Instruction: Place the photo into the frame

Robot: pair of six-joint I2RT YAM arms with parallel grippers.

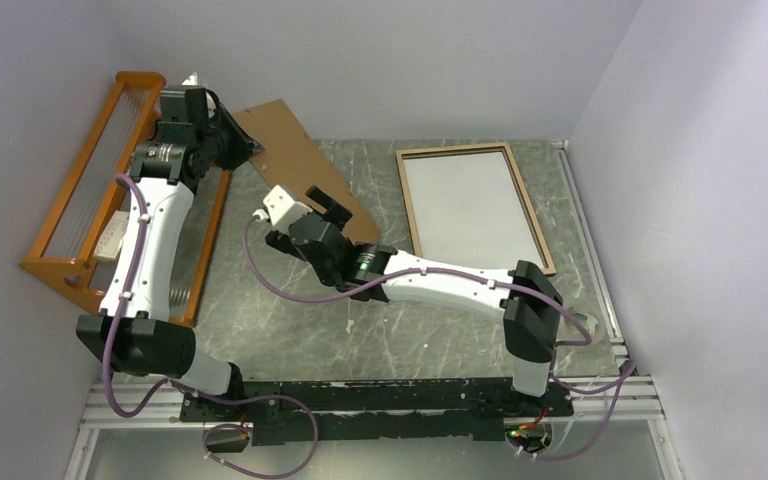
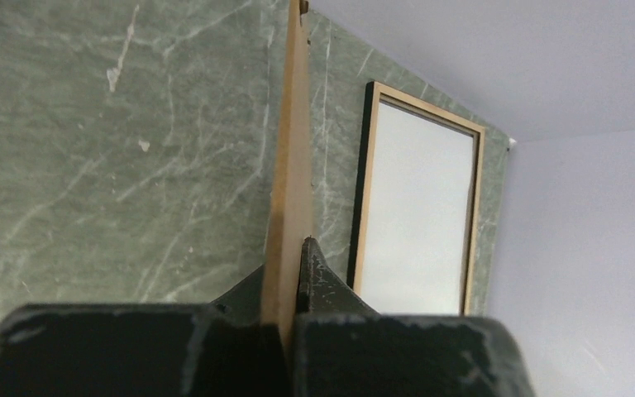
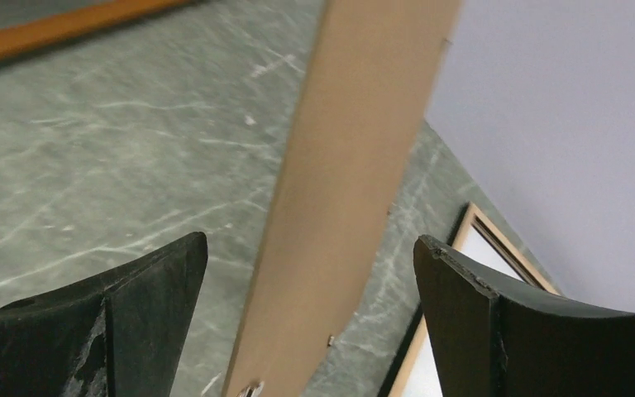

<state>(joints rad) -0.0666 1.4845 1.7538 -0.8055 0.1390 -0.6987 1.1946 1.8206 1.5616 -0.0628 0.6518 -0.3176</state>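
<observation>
Photo [image 1: 470,208] lies white back up inside frame [image 1: 455,150], flat on table [image 1: 290,320], far right corner. Backing board [image 1: 295,160] up on edge, pinched tight by L gripper [image 2: 289,273]. R gripper [image 3: 310,248] spread wide, fingers either side of board, not touching

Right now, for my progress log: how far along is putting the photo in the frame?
Done, apparently: a white sheet, likely the photo face down, fills the frame lying back-up. In hand: the left gripper is shut on the brown backing board; the right gripper stands open around it. Left: probably laying the board over it.
</observation>
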